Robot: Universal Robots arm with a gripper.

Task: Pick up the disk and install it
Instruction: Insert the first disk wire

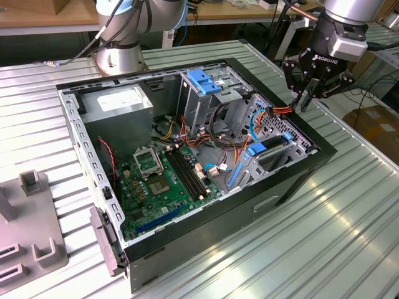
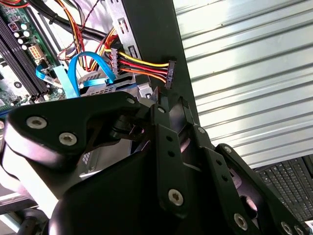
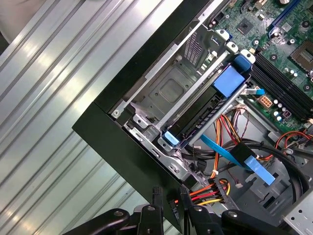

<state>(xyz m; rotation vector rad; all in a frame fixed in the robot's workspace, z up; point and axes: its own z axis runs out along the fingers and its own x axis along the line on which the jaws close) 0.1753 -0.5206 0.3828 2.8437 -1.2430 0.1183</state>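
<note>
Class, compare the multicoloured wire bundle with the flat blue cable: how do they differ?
The wire bundle is separate yellow, red and black strands; the blue cable is one flat ribbon. The wire bundle reaches over the case rim; the blue cable loops inside. Both are curved.

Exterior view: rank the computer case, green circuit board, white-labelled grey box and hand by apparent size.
1. computer case
2. green circuit board
3. grey box and hand look about alike; nearness to the camera is unsure, so unranked.
</note>
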